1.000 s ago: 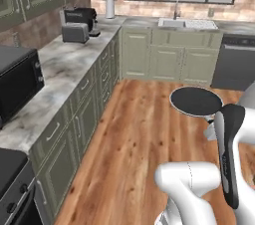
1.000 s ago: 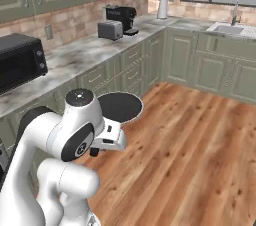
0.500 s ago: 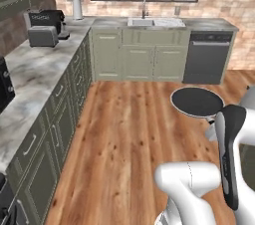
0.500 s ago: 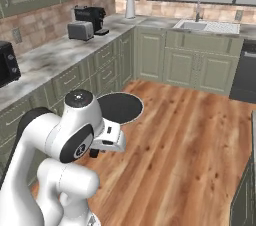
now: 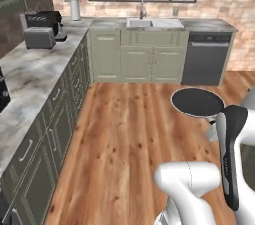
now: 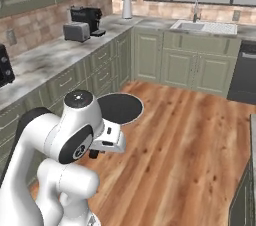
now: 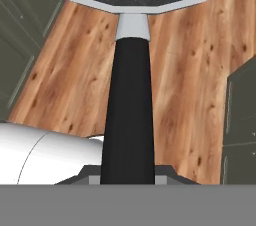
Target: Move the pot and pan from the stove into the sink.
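Pan (image 5: 197,103) is up off the stove, gripper (image 7: 128,177) pinching its handle (image 7: 128,120); far sink (image 5: 153,22) not reached, pot's whereabouts unclear.

Robot arm (image 6: 65,140): glossy white, rounded links of tubular form, joined by bulbous elbow housings; dark grey bands at the joints; a round dark grey cap (image 6: 78,98) with a small pale centre tops one joint; a circular dark inset (image 6: 75,151) with faint pale marking sits on the housing's side; smooth shells, unmarked elsewhere
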